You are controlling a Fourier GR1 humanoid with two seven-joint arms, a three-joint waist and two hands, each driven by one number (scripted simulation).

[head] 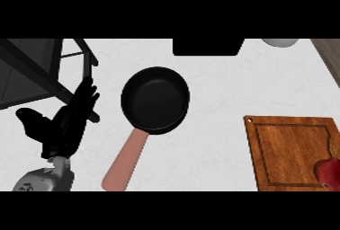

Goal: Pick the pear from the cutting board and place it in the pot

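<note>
The matte black left hand shows at the left, fingers straight and spread, holding nothing; next on the pale, faintly mottled surface lies a round black pan with a smooth salmon-pink handle; at the right, a rectangular wooden cutting board with a grooved border carries the glossy red pear at its right edge.

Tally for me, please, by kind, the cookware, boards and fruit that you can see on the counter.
Pan: 1
Cutting board: 1
Red fruit, cut off by the right edge of the view: 1
Total: 3
</note>
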